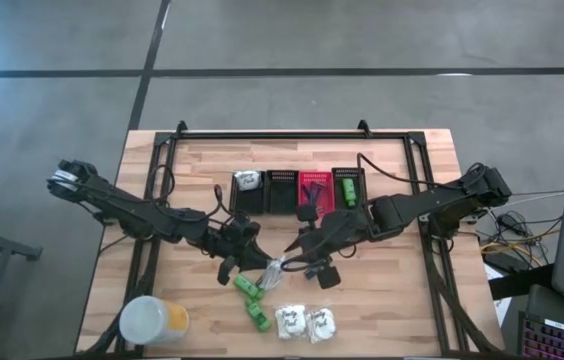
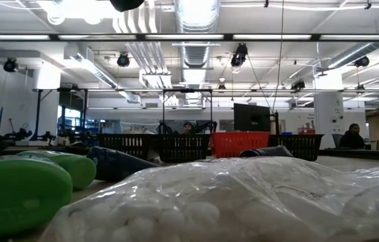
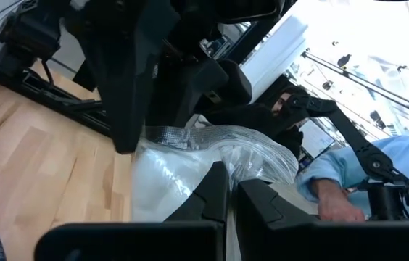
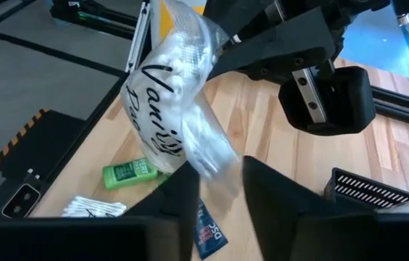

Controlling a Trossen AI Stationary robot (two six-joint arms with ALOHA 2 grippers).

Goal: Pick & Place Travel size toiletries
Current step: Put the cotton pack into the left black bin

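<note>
A white crinkly packet (image 4: 172, 109) with dark script print hangs in the air between my two grippers over the table's middle (image 1: 274, 268). My left gripper (image 3: 231, 197) is shut on it. My right gripper (image 4: 219, 192) has its fingers on either side of the packet's lower end with a narrow gap; I cannot tell whether they touch it. Two green bottles (image 1: 252, 300), two dark tubes (image 4: 208, 232) and two white packets (image 1: 304, 322) lie on the table near its front edge. My left gripper pinches the packet's clear film (image 3: 222, 163) between its two shut fingers, at the packet's upper end (image 4: 190, 14). The fingers come about level from the table's left. The packet hangs slanting below them, crumpled and clear of the table.
Four small mesh baskets stand in a row at the back: a black one (image 1: 249, 190) with a white packet, an empty black one, a red one (image 1: 314, 187), and a black one (image 1: 348, 187) with a green bottle. A yellow white-lidded container (image 1: 152, 322) sits front left. A person's sleeve and hand (image 3: 335, 203) show beyond the table.
</note>
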